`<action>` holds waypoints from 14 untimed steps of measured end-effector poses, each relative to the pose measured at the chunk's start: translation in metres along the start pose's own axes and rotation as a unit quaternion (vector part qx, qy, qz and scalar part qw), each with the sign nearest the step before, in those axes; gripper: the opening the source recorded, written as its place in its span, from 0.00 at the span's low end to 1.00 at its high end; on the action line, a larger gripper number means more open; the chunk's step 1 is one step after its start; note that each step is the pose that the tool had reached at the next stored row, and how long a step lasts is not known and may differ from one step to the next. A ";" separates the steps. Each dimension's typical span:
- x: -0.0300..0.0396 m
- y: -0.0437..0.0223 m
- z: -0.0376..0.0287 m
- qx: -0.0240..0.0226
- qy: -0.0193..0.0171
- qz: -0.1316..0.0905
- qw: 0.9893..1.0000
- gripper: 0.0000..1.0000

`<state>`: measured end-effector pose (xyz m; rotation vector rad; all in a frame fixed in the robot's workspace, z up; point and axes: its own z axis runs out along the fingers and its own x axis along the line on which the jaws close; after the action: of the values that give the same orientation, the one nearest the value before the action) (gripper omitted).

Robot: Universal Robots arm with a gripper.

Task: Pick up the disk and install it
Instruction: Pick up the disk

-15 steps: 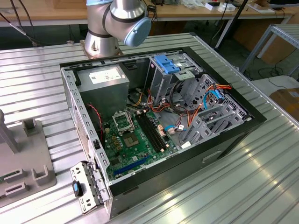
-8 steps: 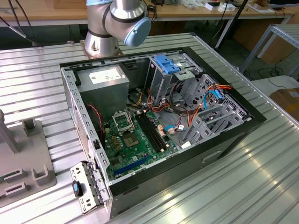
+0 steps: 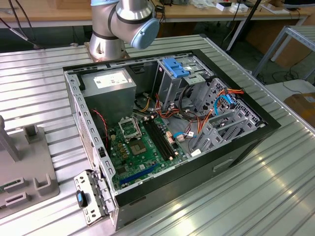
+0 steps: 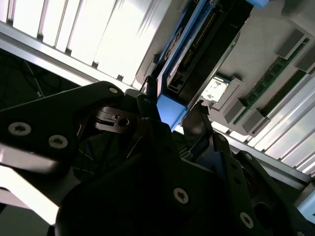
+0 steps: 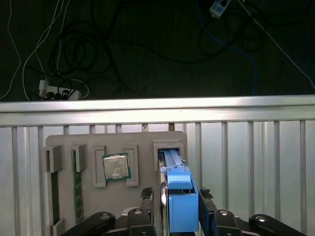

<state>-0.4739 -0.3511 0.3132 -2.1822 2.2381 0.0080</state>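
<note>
The disk [image 5: 182, 206] stands on edge in a slot of a grey holder tray [image 5: 88, 142], its blue plastic carrier end facing the camera. In the second wrist view the disk [image 4: 172, 110] runs away from the gripper, with a blue rail beside its dark edge. My gripper [image 5: 175, 194] straddles the blue end, one black finger on each side. In the second wrist view the gripper [image 4: 173, 101] shows a thin gap between one fingertip [image 4: 199, 108] and the carrier. The jaws look open around the disk.
The tray also holds a processor chip [image 5: 116, 167] and memory sticks [image 5: 75, 182]. In the exterior view the open computer case [image 3: 266, 123] lies on a ribbed metal table [image 3: 275, 187], with a drive cage under a blue latch [image 3: 174, 66], a grey power supply [image 3: 108, 88] and loose cables.
</note>
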 end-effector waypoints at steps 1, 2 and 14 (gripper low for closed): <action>0.0000 0.0000 0.0002 0.000 0.000 0.000 1.000 0.48; 0.0000 0.0000 0.0006 0.000 0.000 0.000 1.000 0.48; -0.0008 0.0000 0.0022 0.000 0.000 0.000 1.000 0.48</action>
<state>-0.4739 -0.3503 0.3110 -2.1824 2.2382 0.0081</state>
